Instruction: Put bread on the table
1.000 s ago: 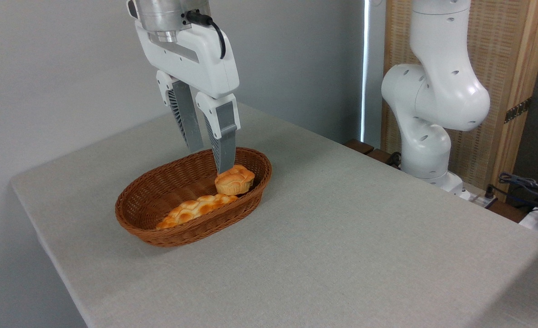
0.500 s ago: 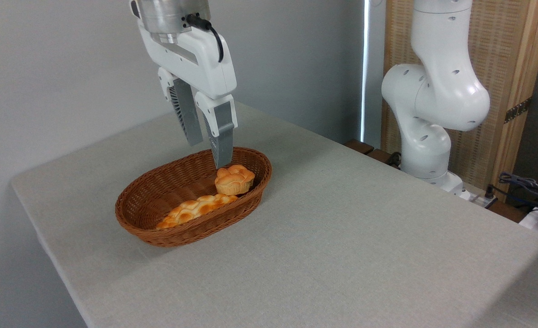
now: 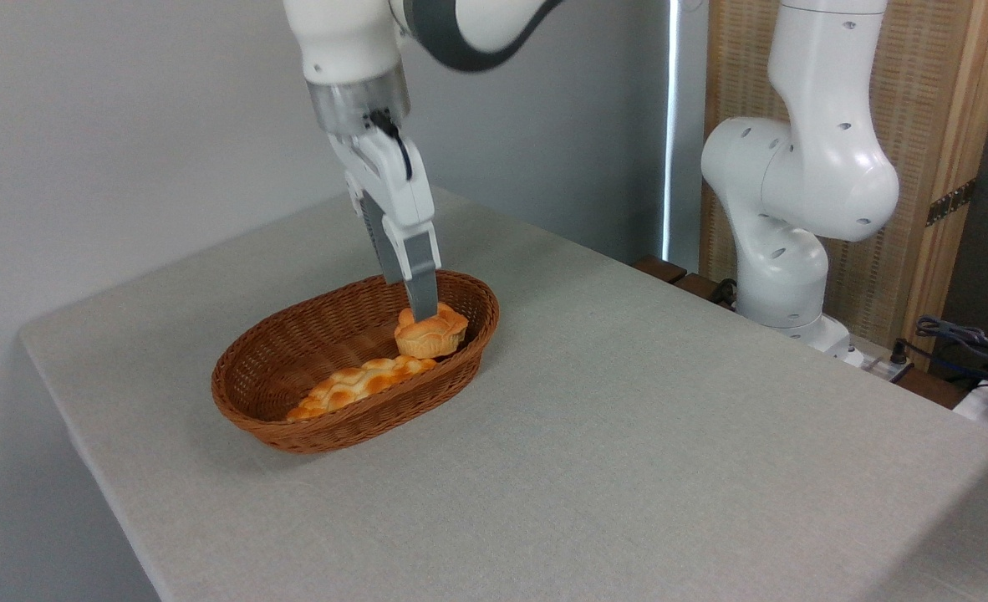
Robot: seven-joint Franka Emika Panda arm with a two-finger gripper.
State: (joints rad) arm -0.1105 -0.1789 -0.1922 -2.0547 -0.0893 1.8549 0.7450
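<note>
The bread (image 3: pixel 438 336), a small round bun with a golden knotted top, sits at the right end of the brown wicker basket (image 3: pixel 253 418). My gripper (image 3: pixel 419 313) hangs straight over it, turned so I see the two fingers almost in line. The near fingertip (image 3: pixel 425 306) overlaps the bun's top; the far finger's tip shows to the left of the near one. The fingers are wide open and the bun rests in the basket, not lifted. The table (image 3: pixel 628 435) is covered in light grey-beige cloth.
A long braided golden loaf (image 3: pixel 352 383) lies in the basket's front half, next to the bun. The arm's white base (image 3: pixel 786 217) rises at the table's far right edge. Cables (image 3: pixel 962 339) lie off the table at the right.
The wrist has turned, so the fingers that stood side by side now line up towards the camera. The gripper has shifted right and come down towards the bun's top. The bun has not moved.
</note>
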